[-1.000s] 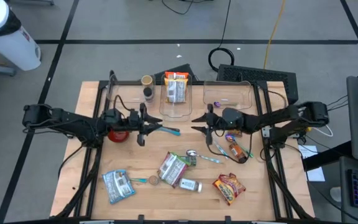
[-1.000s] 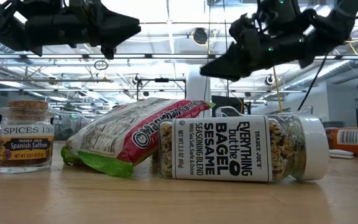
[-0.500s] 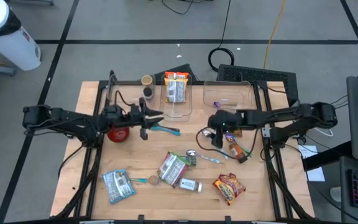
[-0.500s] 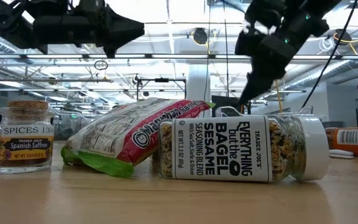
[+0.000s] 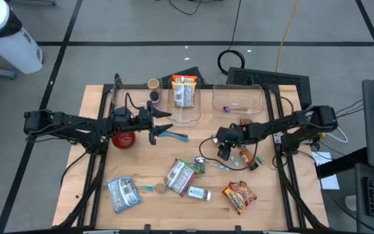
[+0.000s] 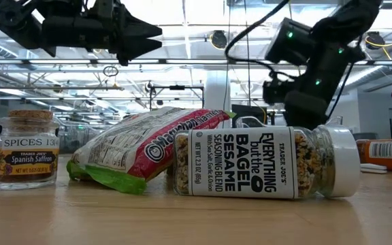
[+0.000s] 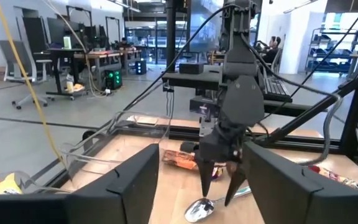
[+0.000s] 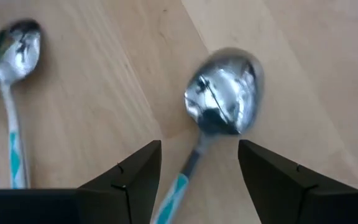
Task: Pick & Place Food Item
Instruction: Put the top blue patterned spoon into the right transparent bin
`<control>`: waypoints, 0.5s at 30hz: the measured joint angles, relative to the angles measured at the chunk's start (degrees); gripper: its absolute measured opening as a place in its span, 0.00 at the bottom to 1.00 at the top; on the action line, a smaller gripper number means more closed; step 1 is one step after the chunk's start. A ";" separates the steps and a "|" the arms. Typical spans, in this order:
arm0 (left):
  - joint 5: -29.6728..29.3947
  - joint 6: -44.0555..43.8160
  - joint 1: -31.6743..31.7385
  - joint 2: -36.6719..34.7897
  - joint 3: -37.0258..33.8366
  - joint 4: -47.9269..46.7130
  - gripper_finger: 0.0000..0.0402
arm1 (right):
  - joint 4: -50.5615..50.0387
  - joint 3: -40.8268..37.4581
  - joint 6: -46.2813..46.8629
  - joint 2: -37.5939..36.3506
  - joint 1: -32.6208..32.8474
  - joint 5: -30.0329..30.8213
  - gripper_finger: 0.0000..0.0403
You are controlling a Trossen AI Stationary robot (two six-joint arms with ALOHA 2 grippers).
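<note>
The right gripper (image 8: 199, 180), fingers spread, hangs over a spoon (image 8: 222, 102) beside a second spoon (image 8: 11, 56), the left gripper (image 5: 163, 122) spread in the air, while nearer lie a "Trader Joe's Everything but the Bagel Sesame" jar (image 6: 264, 163) and "Spanish Saffron" jar (image 6: 24, 148).

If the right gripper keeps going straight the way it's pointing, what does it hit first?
Most likely a spoon: the right gripper points down at the table, fingers open either side of the handle just below the bowl. A second spoon lies off to one side, out of that line.
</note>
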 joint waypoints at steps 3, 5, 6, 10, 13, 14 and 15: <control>0.00 -0.02 0.00 0.00 0.00 -0.04 0.62 | 0.59 0.05 1.19 2.00 -0.01 0.28 0.51; 0.00 -0.03 0.00 0.00 0.00 -0.04 0.62 | 0.86 0.23 1.45 3.08 0.00 1.14 0.51; 0.00 -0.04 0.00 0.00 0.00 -0.04 0.62 | 0.84 0.25 1.47 3.30 0.06 1.84 0.51; -0.02 -0.17 0.00 0.02 0.00 -0.10 0.62 | 0.41 0.21 1.49 3.41 0.68 4.43 0.50; -0.02 -0.17 0.00 0.02 0.00 -0.37 0.62 | -0.52 0.21 1.47 3.40 0.69 5.98 0.44; -0.03 -0.17 0.00 0.02 0.00 -0.37 0.62 | -0.81 0.19 1.45 3.40 0.63 6.18 0.42; -0.04 -0.16 0.00 0.02 0.00 -0.36 0.62 | -1.14 0.19 1.32 3.40 0.44 6.41 0.39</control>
